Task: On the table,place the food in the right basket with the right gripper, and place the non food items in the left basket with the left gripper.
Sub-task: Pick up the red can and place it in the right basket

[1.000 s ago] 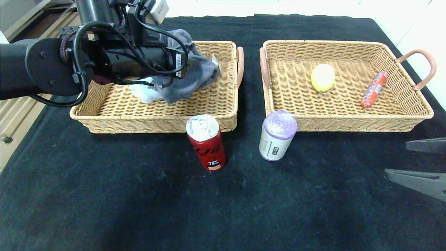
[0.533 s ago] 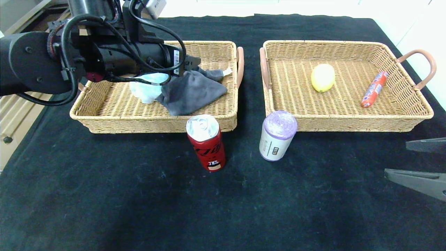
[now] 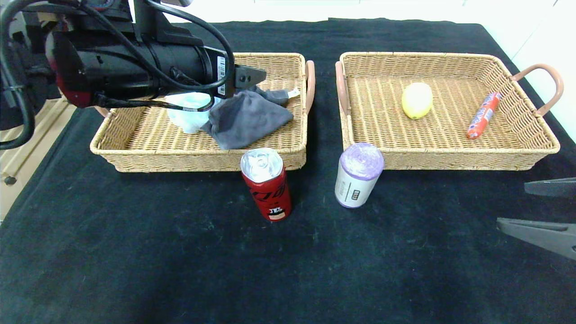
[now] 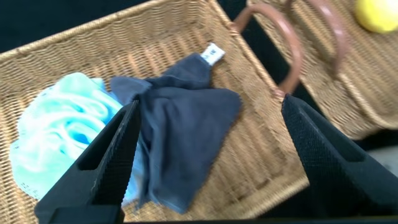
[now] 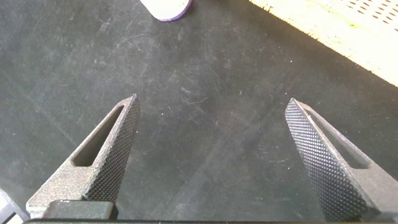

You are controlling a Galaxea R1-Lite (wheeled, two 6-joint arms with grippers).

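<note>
The left basket (image 3: 148, 148) holds the grey cloth (image 3: 247, 118) and blue bath sponge (image 3: 186, 112) — both below the left gripper's (image 4: 205, 155) spread, empty fingers, the sponge partly hidden by the arm from the head camera. The right basket (image 3: 450, 155) holds the lemon (image 3: 416, 100) and sausage (image 3: 483, 115). Soda can (image 3: 266, 183) and purple roll (image 3: 358, 174) stand on the table (image 3: 180, 252). The right gripper (image 5: 214, 155) hovers wide open — the roll's edge just beyond its fingertips.
</note>
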